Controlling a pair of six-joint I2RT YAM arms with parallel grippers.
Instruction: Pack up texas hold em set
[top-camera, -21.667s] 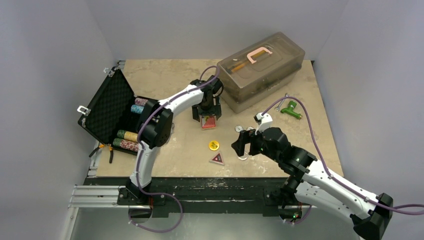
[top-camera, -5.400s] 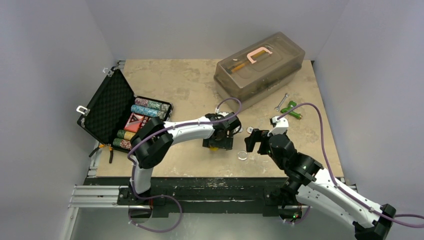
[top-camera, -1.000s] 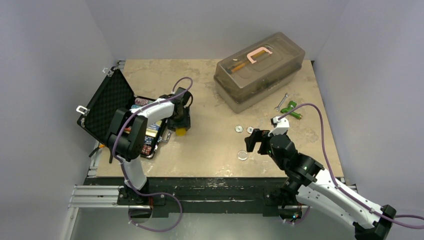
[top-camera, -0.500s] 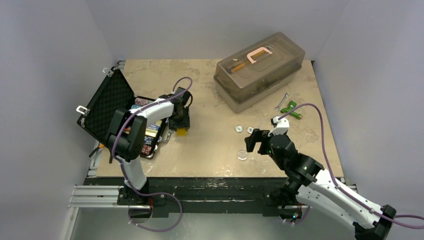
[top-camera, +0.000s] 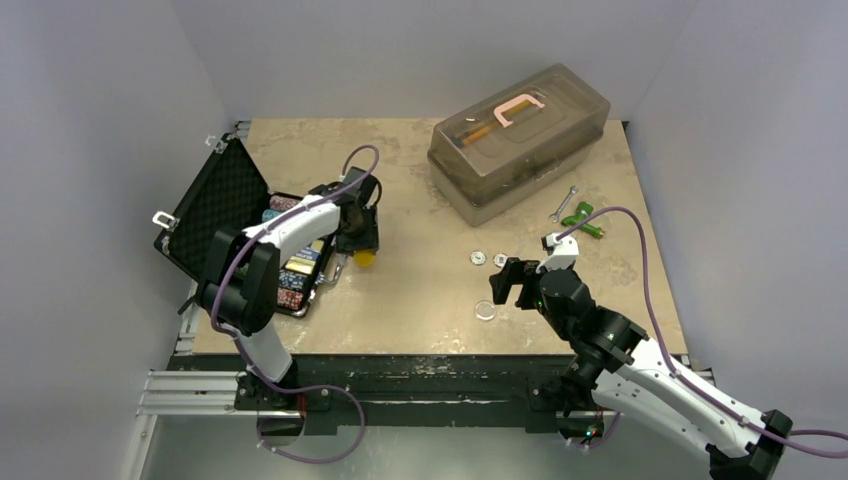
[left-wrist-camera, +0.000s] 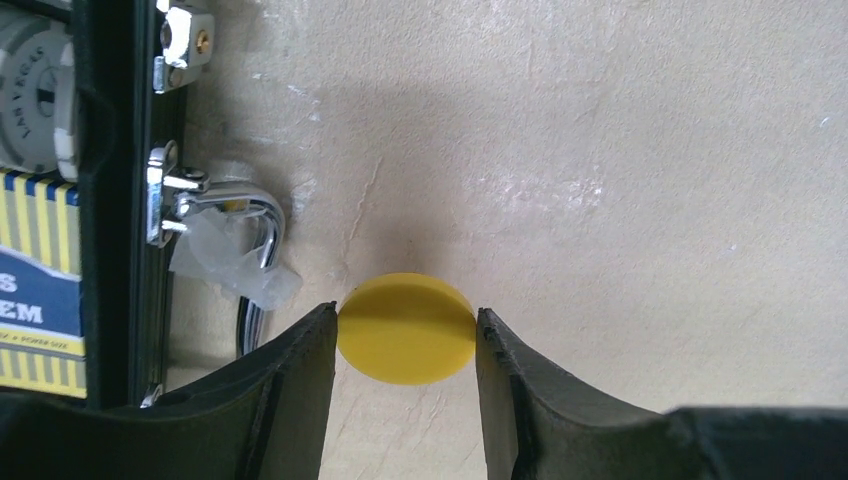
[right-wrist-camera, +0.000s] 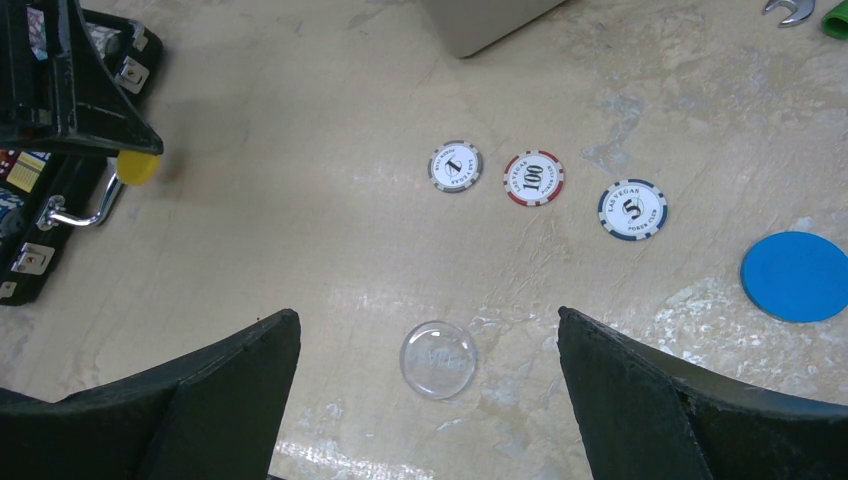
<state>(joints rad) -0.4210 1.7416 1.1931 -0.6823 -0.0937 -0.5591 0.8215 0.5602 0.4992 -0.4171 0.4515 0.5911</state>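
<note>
Left gripper (left-wrist-camera: 405, 326) pinches a yellow disc (left-wrist-camera: 405, 345) beside the handle (left-wrist-camera: 257, 214) of the open case (top-camera: 213, 213). Right gripper (right-wrist-camera: 428, 318) hangs spread wide over a clear disc (right-wrist-camera: 438, 359), with three chips (right-wrist-camera: 533, 178) lying near

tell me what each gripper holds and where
The left gripper pinches the yellow disc by opposite edges of its rim; the right gripper is open, holding nothing.

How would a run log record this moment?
left pincer: shut on yellow disc, beside case | right pincer: open, near clear disc
</note>
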